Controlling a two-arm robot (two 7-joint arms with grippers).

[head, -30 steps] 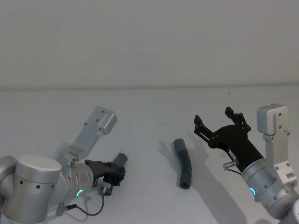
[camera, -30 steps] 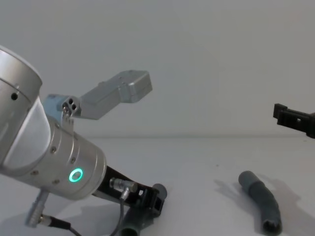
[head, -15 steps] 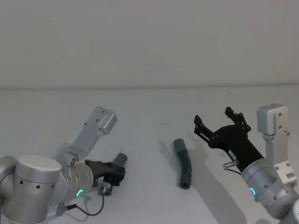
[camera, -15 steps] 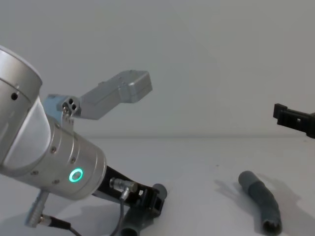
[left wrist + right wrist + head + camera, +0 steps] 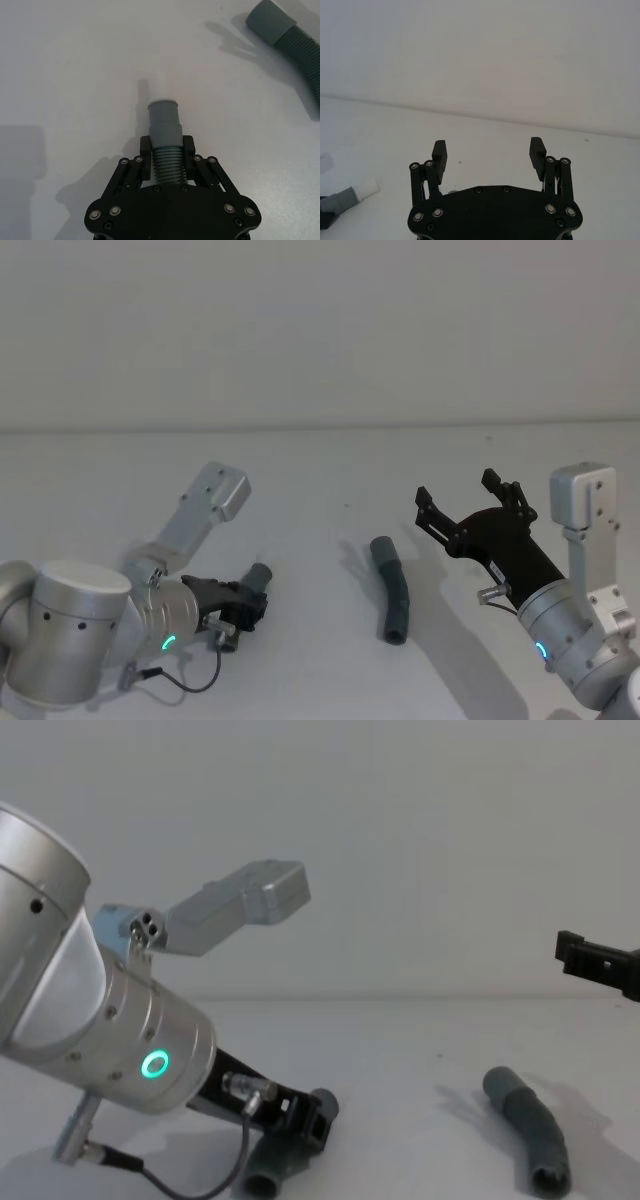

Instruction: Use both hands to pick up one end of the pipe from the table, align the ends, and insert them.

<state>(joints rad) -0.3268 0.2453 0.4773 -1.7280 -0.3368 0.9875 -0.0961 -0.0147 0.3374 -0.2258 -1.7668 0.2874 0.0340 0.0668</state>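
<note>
The left gripper is low over the table, on the robot's left side. Its fingers are closed on the ribbed section of the first pipe piece. The smooth cuff of this piece sticks out in front of the fingers, and it ends in a narrower white tip. In the chest view the back end of the piece seems to touch the table, but I cannot tell this for sure.

The second pipe piece lies free on the table between the two arms, slightly bent, with its hollow end towards the robot. The right gripper hangs above the table near this piece, on its right. Its fingers are spread wide and it holds nothing.
</note>
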